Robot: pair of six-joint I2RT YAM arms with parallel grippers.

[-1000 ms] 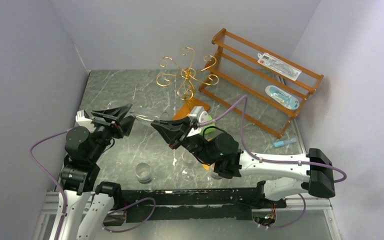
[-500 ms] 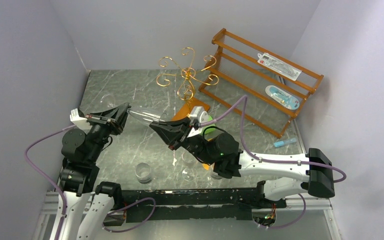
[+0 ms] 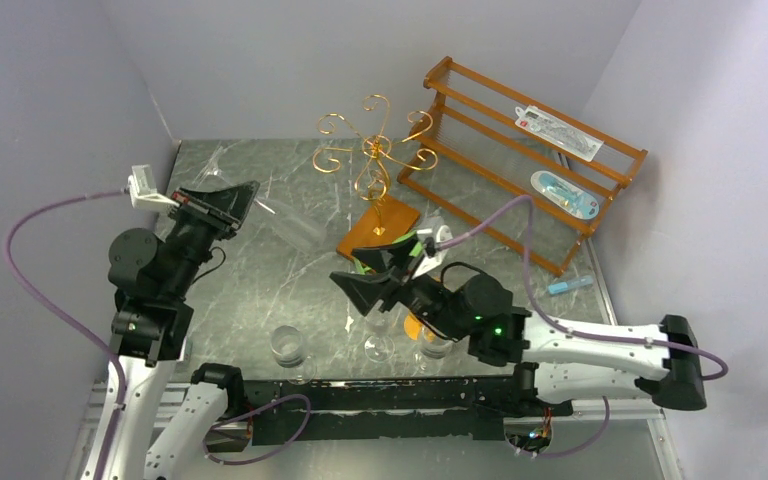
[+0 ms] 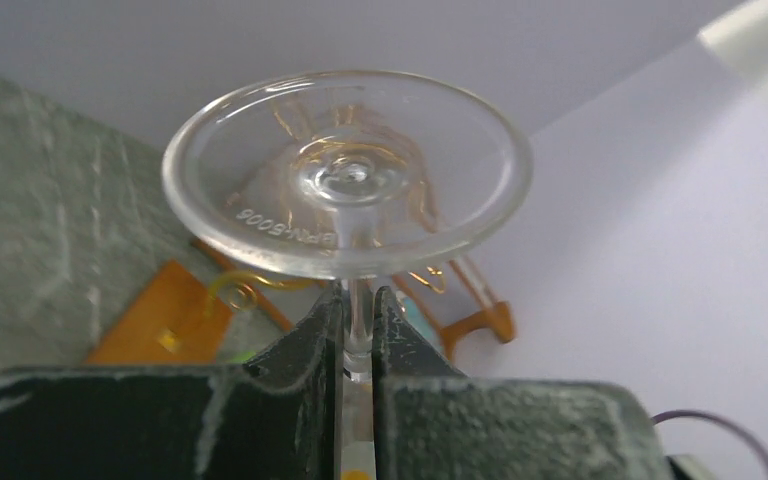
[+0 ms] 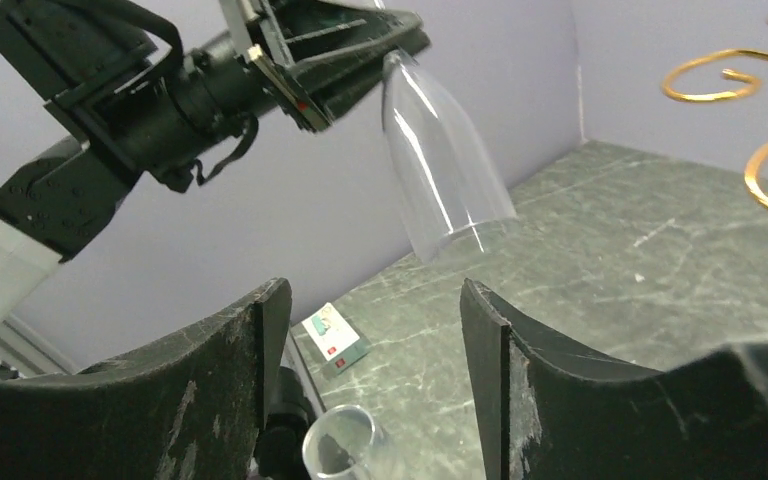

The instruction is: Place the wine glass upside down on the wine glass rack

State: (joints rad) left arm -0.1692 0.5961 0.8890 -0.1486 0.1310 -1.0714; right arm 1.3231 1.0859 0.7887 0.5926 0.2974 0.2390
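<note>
— What colours are the arms?
— The left arm (image 3: pixel 148 268) and right arm (image 3: pixel 585 345) have white links and black joints, with a purple cable (image 3: pixel 30 213) looping off each.
— And the tips?
— The right end effector (image 5: pixel 374 290) has matte black wedge fingers (image 5: pixel 230 350), scuffed grey. A small green light (image 3: pixel 500 328) glows on that arm's black wrist.

Wine glass (image 5: pixel 446 170): clear, stemmed, tall narrow bowl, flat round foot with moulded lettering on its underside. It is in the air above the table (image 3: pixel 250 290), stem pinched between the fingers of the left gripper (image 4: pixel 358 318) close to the bowl. Glass tilted: in the top view the mouth points down toward 4 o'clock, the foot toward 10 o'clock. Wine glass rack (image 3: pixel 380 228): gold wire tree, curled spiral arms, square orange-brown wooden base. Upright at the table's 12 o'clock, toward 2 o'clock from the bowl, apart from it.
</note>
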